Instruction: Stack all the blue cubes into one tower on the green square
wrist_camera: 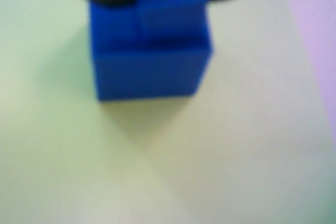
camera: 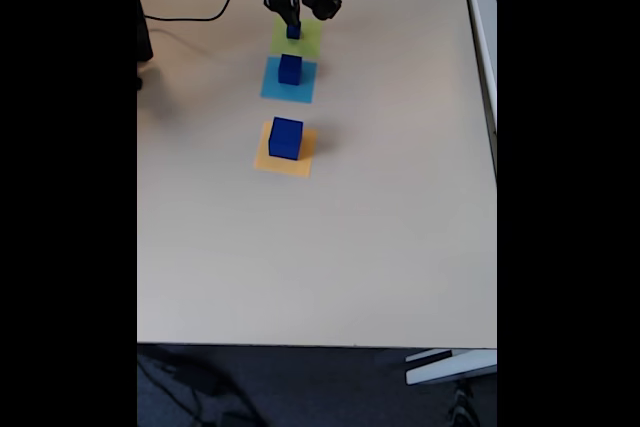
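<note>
Judging from the fixed view, the gripper (camera: 294, 23) is closed on the smallest of the blue cubes (camera: 293, 31) over the green square (camera: 297, 39); release should be made only once it is squarely seated.

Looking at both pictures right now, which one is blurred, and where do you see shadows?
Wrist view: soft and out of focus, the blue cubes have fuzzy edges and throw a faint shadow onto the green square. Fixed view: sharper but distant, black bars on both sides, even light on the table.
</note>
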Robot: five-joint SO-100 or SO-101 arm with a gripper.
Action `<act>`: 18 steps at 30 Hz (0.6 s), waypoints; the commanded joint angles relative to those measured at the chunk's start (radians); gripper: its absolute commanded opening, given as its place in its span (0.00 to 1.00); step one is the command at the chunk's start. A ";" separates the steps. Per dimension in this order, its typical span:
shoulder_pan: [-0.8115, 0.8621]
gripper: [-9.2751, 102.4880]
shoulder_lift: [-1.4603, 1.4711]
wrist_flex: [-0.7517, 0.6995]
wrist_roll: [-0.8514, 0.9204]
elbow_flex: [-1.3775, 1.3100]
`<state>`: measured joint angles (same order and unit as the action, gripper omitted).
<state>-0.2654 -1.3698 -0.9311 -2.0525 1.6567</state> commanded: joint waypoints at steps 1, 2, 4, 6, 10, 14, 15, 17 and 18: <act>0.006 0.11 -0.061 0.011 -0.011 -0.002; 0.006 0.10 -0.063 0.011 -0.011 0.000; 0.006 0.10 -0.064 0.011 -0.011 0.003; 0.006 0.10 -0.064 0.011 -0.011 0.003; 0.006 0.09 -0.067 0.011 -0.008 0.003; 0.012 0.08 -0.078 0.008 0.008 -0.002; 0.017 0.08 -0.080 0.008 0.017 -0.005; 0.029 0.08 -0.083 0.006 0.043 -0.018; 0.037 0.08 -0.083 0.003 0.058 -0.028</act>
<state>-0.2500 -1.3698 -0.9311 -2.0233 1.6628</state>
